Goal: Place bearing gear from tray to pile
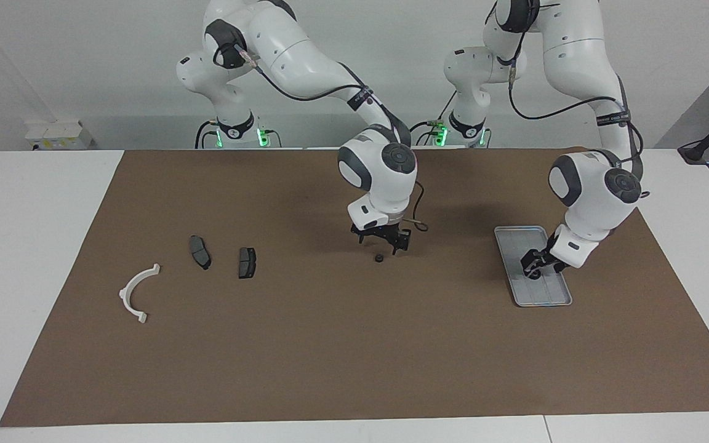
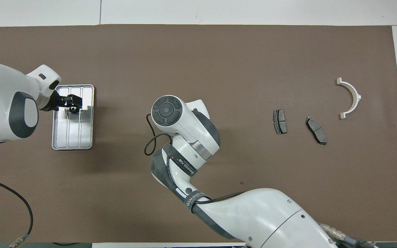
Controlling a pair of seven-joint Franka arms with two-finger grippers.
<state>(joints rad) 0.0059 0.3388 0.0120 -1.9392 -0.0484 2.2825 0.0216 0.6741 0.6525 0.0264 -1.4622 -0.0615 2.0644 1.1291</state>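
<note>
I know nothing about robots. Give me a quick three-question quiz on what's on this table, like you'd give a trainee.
1. How many brake pads lie on the brown mat?
2. The left gripper is over: A the tray, B the white bracket, C bare mat.
3. True or false: the right gripper hangs over the white bracket.

Key: 1 two; 2 A; 3 false, it is over a small black gear on the mat.
</note>
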